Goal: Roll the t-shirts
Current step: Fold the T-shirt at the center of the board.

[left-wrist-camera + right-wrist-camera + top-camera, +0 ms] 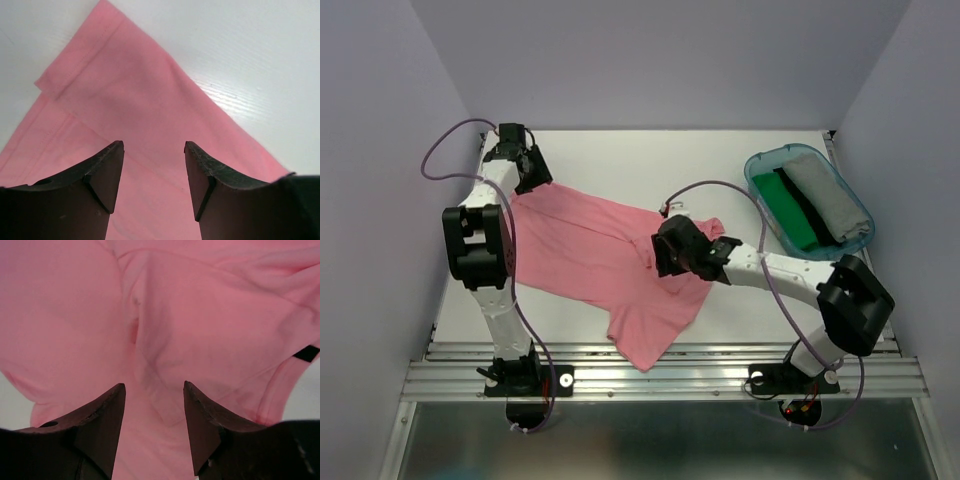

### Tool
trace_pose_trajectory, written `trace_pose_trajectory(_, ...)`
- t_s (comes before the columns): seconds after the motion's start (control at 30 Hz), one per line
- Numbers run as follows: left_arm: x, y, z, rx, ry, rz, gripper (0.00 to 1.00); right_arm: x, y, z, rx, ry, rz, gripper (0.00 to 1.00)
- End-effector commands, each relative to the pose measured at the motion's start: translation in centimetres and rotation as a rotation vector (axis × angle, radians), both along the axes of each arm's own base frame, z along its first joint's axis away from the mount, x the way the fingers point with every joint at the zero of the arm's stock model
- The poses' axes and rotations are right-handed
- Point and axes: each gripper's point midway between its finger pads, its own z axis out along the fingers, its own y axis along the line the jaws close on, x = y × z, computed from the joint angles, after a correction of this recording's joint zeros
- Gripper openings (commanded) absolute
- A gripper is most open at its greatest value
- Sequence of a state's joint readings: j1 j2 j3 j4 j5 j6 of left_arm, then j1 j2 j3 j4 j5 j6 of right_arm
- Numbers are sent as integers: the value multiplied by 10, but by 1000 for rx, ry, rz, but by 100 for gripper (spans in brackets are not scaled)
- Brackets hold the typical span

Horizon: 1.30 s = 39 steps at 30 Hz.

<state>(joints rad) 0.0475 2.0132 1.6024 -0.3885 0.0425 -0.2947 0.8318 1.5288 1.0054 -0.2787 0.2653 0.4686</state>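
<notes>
I see my left gripper (154,146) spread over the pink t-shirt (590,250) near the worktop's (720,160) far-left corner, and my right gripper (154,385) spread above its creased middle.

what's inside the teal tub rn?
The teal tub holds a folded green cloth and a grey cloth side by side, with a dark strip between them. Anything beneath them, and the tub floor, is covered.

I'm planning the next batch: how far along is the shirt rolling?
Done, apparently: a green piece and a grey piece lie packed in the teal tub. In hand: the pink t-shirt lies spread, wrinkled and unrolled on the table; the left gripper and right gripper hover open over it, holding nothing. Left: rolling it.
</notes>
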Motion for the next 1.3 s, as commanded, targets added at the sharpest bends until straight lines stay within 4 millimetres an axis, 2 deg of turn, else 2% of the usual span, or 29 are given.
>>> trace_pose_trajectory(0.0, 8, 1, 66, -1, -132, 2, 63, -16, 22, -9, -74, 6, 82, 56)
trace_pose_trajectory(0.2, 6, 3, 67, 6, -130, 4, 63, -27, 23, -35, -160, 36, 120, 53)
trace_pose_trajectory(0.43, 5, 3, 62, 4, -123, 4, 63, -27, 30, -47, -184, 40, 144, 51)
trace_pose_trajectory(0.53, 5, 3, 62, 3, -121, 2, 63, -22, 30, -52, -200, 32, 126, 42)
trace_pose_trajectory(0.83, 5, 2, 63, 5, -123, -7, 63, -16, 23, -55, -225, 13, 79, 26)
trace_pose_trajectory(0.93, 5, 2, 61, 5, -120, -5, 63, -15, 21, -54, -228, 6, 71, 13)
trace_pose_trajectory(0.97, 5, 2, 61, 5, -120, -7, 63, -15, 20, -52, -230, 2, 69, 3)
trace_pose_trajectory(1.27, 7, 2, 60, 4, -117, -8, 63, -25, 16, -27, -208, -23, 144, 1)
